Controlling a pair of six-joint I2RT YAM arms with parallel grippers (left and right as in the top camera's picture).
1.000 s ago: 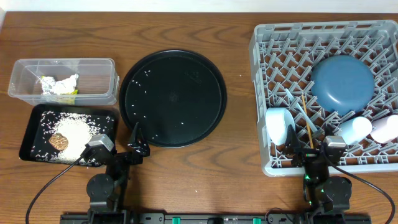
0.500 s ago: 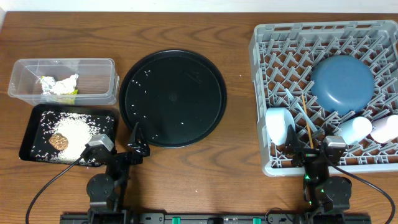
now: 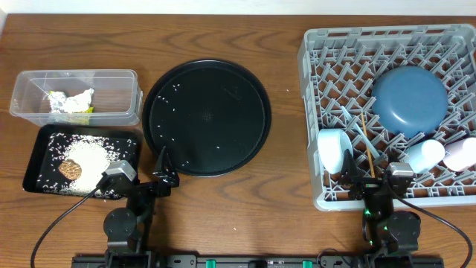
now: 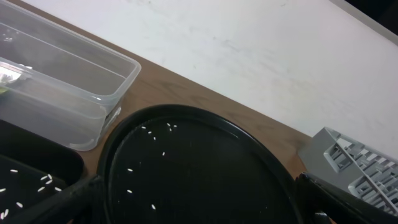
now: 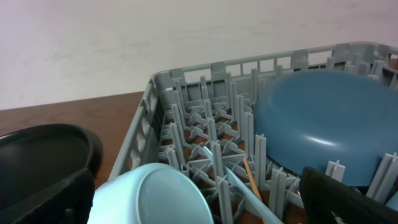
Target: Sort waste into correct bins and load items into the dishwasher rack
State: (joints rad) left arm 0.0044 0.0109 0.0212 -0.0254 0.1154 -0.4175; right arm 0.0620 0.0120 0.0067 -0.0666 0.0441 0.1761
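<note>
Counter (image 3: 286,216) looks sorted, rack (image 3: 308,97) loaded, my left fingers (image 4: 56,202) and right fingers (image 5: 43,199) spread empty; guessing stray rice (image 3: 176,88) on round tray (image 3: 223,134) goes next.

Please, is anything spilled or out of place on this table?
Yes. A few loose white rice grains lie scattered on the large round black tray, mostly on its left side. They look like a spill. Nothing else stands out.

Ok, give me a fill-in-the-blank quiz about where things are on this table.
The crumpled tissue lies in the clear ____. The blue bowl sits in the grey ____. The brown lump lies in the rectangular black ____. The round black tray holds scattered ____ grains.
Missing: tub; rack; tray; rice.
</note>
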